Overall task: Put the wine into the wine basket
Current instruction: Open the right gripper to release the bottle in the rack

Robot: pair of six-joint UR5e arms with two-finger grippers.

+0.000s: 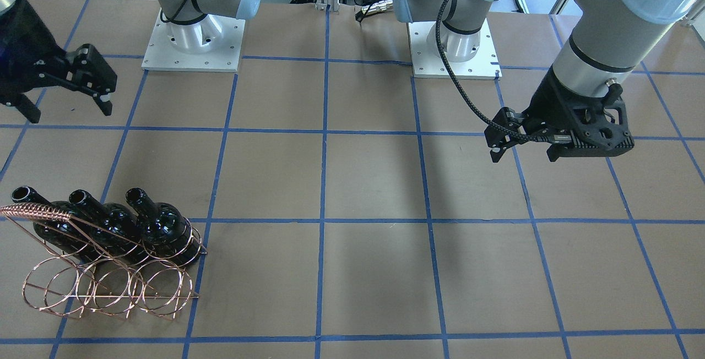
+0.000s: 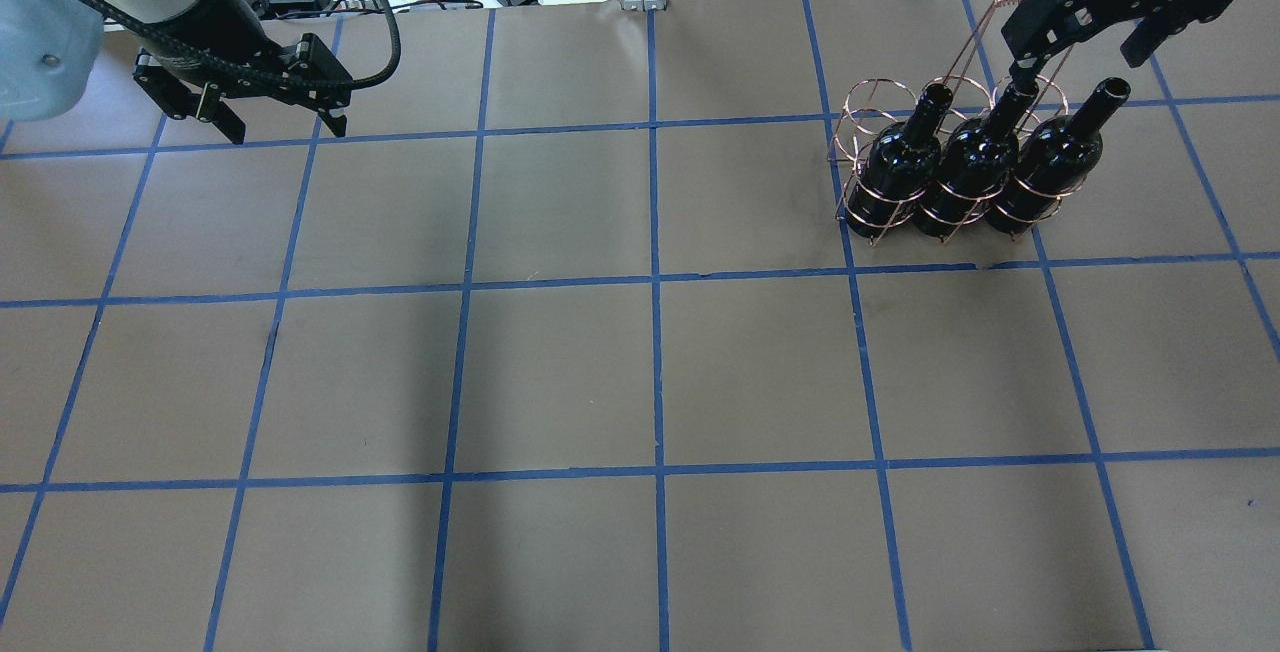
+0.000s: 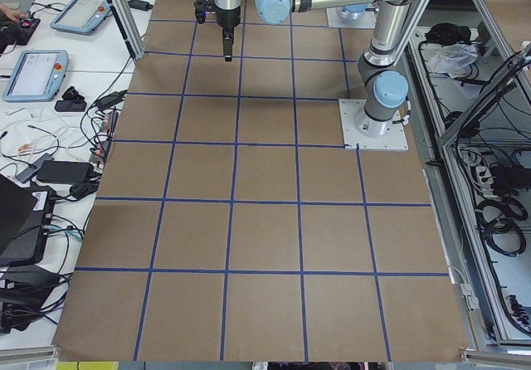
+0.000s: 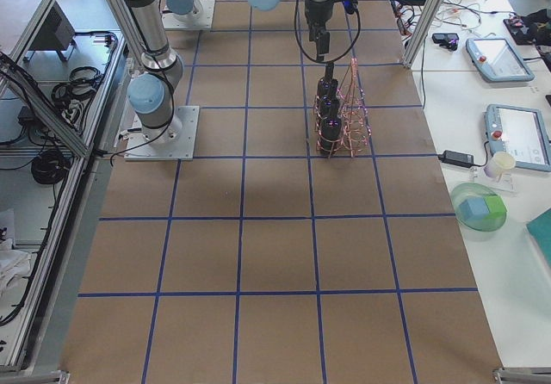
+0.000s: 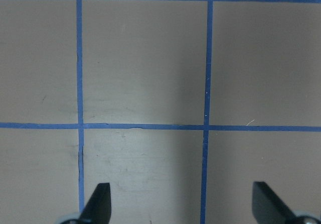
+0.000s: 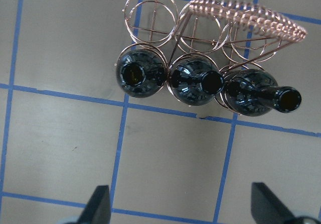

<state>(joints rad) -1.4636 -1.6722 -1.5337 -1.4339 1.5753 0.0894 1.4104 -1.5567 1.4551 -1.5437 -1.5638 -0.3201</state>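
The right claw (image 2: pixel 1080 57) hangs wide and empty, above and beside the wine basket (image 2: pixel 868 102); three wine bottles (image 2: pixel 965 172) stand in its row nearer the robot. Swinging low, a finger could catch a neck or the coiled handle (image 6: pixel 246 15) and tip all. The left claw (image 2: pixel 283 127), also wide, hangs far left.
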